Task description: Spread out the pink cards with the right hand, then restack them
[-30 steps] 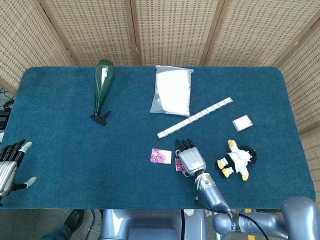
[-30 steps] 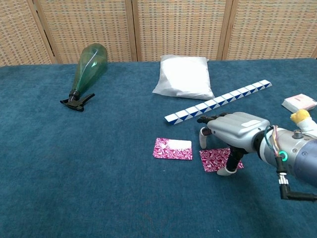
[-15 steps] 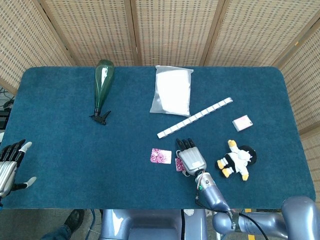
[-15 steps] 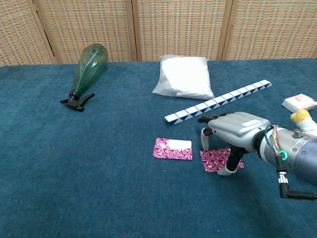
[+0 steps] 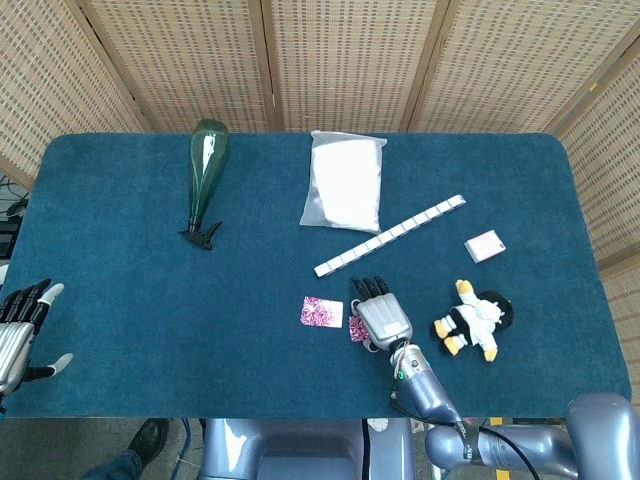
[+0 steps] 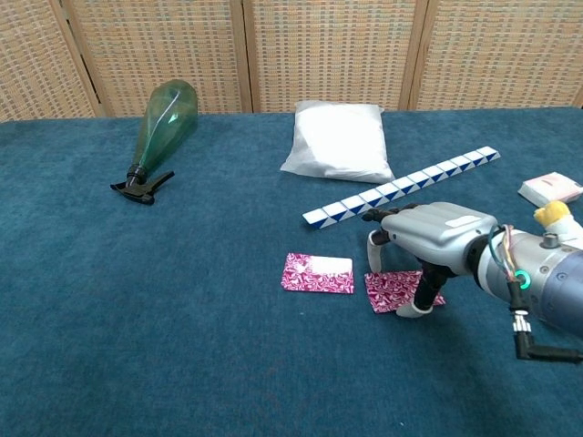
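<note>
**Right hand arched over a pink card**

While its fingertips (image 6: 374, 265) touched down, the right hand (image 6: 430, 238) arched, fingers apart, over one pink card (image 6: 393, 290); a second pink card (image 6: 317, 273) lay just beside it on the tabletop (image 6: 182, 300). The left hand (image 5: 18, 328) rested spread, holding nothing.

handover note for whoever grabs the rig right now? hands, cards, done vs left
Right hand: arched palm-down over the right pink card, fingertips on or right at it; not holding it.
Left hand: open, idle at the table's left edge, holding nothing.
Cards: left pink card lies flat and apart from the right one, in front of the blue-and-white folding ruler.
Done: cards are spread.
Left: slide them back together and restack.
</note>
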`<move>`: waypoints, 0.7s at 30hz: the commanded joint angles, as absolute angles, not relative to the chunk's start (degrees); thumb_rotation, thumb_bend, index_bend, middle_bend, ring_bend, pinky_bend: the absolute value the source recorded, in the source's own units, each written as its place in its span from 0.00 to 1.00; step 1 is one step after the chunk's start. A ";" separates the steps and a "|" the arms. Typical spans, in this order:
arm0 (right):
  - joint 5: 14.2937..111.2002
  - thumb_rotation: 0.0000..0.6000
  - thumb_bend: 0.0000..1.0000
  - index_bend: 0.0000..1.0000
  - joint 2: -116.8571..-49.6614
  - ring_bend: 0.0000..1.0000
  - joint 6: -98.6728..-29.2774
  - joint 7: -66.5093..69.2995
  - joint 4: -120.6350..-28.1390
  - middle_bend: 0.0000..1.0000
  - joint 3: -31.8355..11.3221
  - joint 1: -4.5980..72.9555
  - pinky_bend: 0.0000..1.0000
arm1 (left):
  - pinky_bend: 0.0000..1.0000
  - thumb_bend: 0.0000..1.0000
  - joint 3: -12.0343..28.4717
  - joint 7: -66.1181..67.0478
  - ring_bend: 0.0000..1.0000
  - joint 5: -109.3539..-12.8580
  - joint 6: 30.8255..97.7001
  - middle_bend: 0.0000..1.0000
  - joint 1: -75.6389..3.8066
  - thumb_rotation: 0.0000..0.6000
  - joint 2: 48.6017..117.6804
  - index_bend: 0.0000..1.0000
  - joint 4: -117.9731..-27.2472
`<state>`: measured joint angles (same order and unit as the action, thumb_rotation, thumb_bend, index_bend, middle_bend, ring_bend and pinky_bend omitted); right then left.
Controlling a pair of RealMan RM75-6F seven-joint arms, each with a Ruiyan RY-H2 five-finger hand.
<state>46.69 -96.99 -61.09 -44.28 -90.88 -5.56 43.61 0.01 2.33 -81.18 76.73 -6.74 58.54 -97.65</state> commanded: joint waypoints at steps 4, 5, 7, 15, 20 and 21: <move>46.16 1.00 0.26 0.47 -96.65 0.00 -61.22 -44.24 -91.52 0.00 -5.78 43.73 0.04 | 0.00 0.22 -0.01 2.34 0.00 -81.22 76.76 0.00 -6.72 1.00 58.54 0.00 -97.66; 46.05 1.00 0.26 0.47 -96.64 0.00 -61.23 -44.17 -91.57 0.00 -5.85 43.74 0.04 | 0.00 0.22 -0.01 2.33 0.00 -81.22 76.76 0.00 -6.72 1.00 58.53 0.00 -97.67; 45.88 1.00 0.26 0.47 -96.63 0.00 -61.30 -44.06 -91.66 0.00 -5.98 43.77 0.04 | 0.00 0.22 -0.02 2.29 0.00 -81.23 76.75 0.00 -6.72 1.00 58.51 0.00 -97.67; 44.53 1.00 0.26 0.47 -96.13 0.00 -61.84 -42.92 -93.55 0.00 -7.71 44.03 0.04 | 0.00 0.22 -0.05 2.22 0.00 -81.28 76.70 0.00 -6.74 1.00 58.46 0.00 -97.66; 43.80 1.00 0.26 0.47 -96.26 0.00 -62.51 -43.64 -94.84 0.00 -8.37 44.63 0.04 | 0.00 0.22 -0.07 2.11 0.00 -81.36 76.73 0.00 -6.73 1.00 58.46 0.00 -97.63; 43.65 1.00 0.26 0.47 -96.32 0.00 -62.63 -43.81 -95.04 0.00 -8.50 44.76 0.04 | 0.00 0.22 -0.08 2.10 0.00 -81.37 76.73 0.00 -6.73 1.00 58.45 0.00 -97.63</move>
<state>43.80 -96.25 -62.49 -43.65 -94.87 -8.36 44.62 -0.08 2.10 -81.37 76.73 -6.73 58.45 -97.63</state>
